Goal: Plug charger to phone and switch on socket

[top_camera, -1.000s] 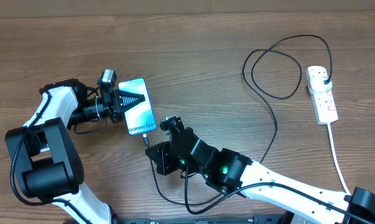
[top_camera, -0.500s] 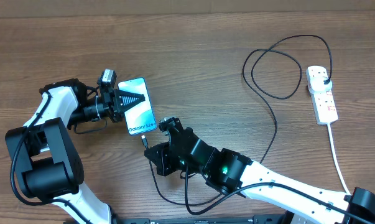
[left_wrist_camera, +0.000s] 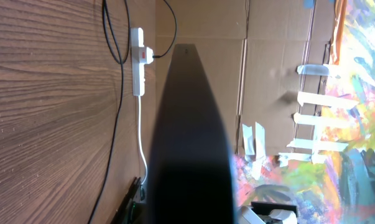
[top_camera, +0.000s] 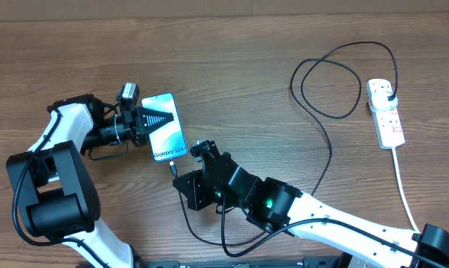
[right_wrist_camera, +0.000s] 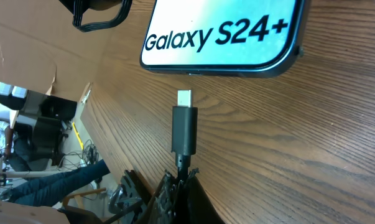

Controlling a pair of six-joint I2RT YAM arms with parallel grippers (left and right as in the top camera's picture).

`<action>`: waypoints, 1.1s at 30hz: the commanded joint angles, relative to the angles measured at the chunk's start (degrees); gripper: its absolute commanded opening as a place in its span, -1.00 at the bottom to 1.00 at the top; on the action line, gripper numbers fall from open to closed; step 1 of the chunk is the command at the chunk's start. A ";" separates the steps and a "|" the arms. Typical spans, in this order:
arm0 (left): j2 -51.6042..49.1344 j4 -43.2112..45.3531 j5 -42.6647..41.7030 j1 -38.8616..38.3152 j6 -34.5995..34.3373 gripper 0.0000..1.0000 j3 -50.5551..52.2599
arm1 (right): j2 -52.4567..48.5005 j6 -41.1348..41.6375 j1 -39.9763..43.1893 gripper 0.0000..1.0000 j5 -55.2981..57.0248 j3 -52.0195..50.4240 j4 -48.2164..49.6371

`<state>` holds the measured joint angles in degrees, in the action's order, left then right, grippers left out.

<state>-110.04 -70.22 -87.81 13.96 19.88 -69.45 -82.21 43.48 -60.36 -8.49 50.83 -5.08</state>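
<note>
- My right hand [right_wrist_camera: 182,179] is pinched shut on the charger [top_camera: 331,149], gripping it just behind the connector [right_wrist_camera: 185,127], which sticks straight out past my fingertips.
- The phone [right_wrist_camera: 224,31] is held up off the tabletop [right_wrist_camera: 311,149] by my left hand, directly ahead of that hand, screen up and lit, reading "Galaxy S24+".
- The connector's silver tip points at the phone's near short edge and stops just short of it. A thin strip of wood shows between them, so it is not in the port.
- My left hand [top_camera: 154,119] grips the far part of the phone between its fingers, one across the screen, reaching in from the side opposite my right hand. I cannot tell how hard it grips.
- In the left wrist view, the phone's dark edge [left_wrist_camera: 190,143] fills the middle, blurred.
- The socket [top_camera: 385,113] lies far from both hands, well beyond my left fingertips and out to the side of my right arm.
- The charger's plug head [top_camera: 389,91] sits in the socket's end outlet, and the black cable loops loosely across the tabletop back towards my right hand.
- The white lead [top_camera: 404,192] runs off the socket's other end.
- I cannot tell how the socket's red-marked switches are set.
</note>
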 commanded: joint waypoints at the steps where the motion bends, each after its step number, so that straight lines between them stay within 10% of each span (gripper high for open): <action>1: 0.66 -0.04 -1.62 -0.17 0.68 -0.92 -0.02 | 0.76 -0.39 0.33 -0.93 1.57 -0.24 0.52; 33: 0.68 -0.02 -2.34 -1.95 1.07 -0.92 -0.02 | 0.76 0.02 0.39 -0.93 2.45 -0.24 0.28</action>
<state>-110.04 -70.22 -87.05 12.36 19.88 -69.45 -82.21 43.51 -60.36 -7.14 50.83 -5.17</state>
